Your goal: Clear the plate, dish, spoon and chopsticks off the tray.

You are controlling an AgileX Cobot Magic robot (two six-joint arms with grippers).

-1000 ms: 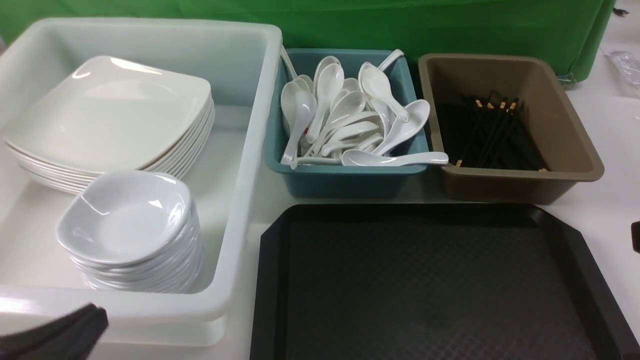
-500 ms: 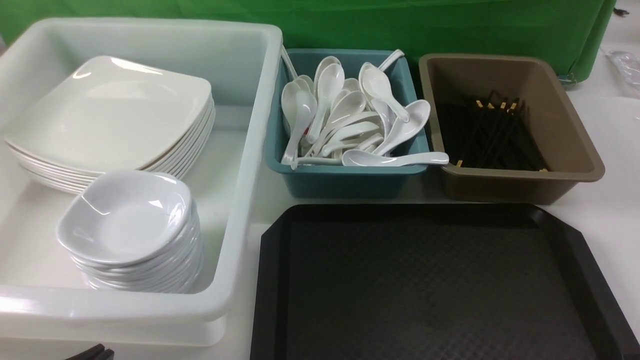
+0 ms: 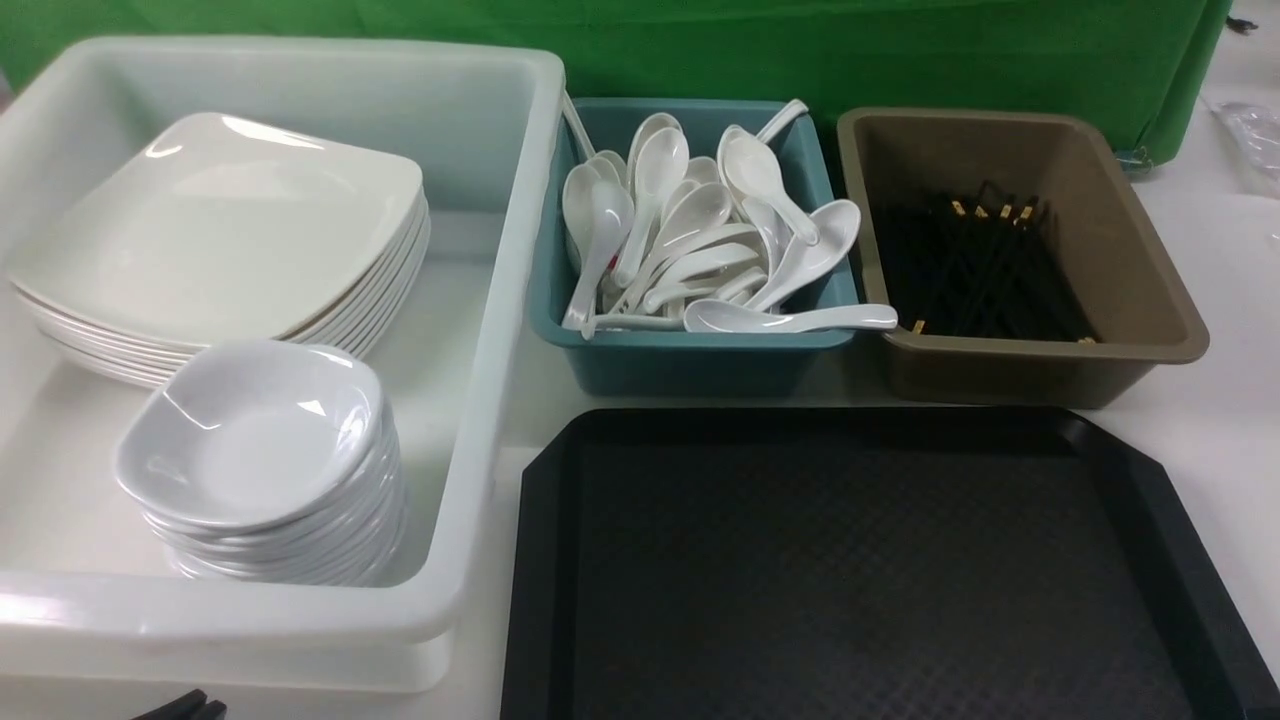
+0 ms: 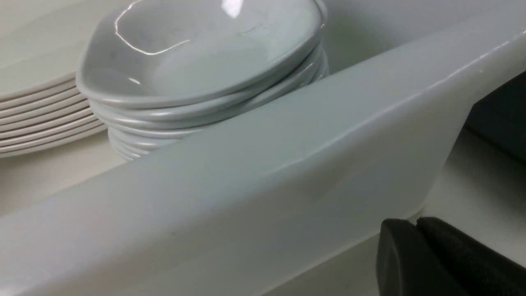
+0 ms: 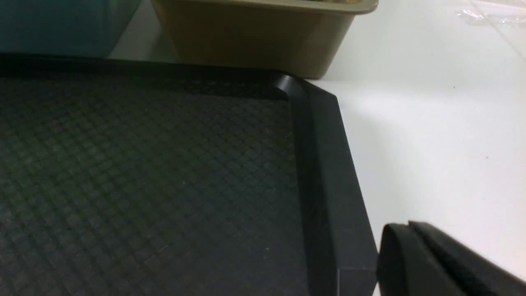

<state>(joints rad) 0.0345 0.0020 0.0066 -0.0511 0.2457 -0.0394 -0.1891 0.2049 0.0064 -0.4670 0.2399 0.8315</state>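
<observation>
On the tray [image 3: 860, 560] nothing remains; plate [image 3: 215, 230] and dish [image 3: 250, 430] sit stacked in my white bin [image 3: 500, 300], so both grippers [image 4: 415, 230] rest clenched, holding nothing.

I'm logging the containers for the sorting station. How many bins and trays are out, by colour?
White bin: 1
Teal bin: 1
Brown bin: 1
Black tray: 1
Total: 4
</observation>
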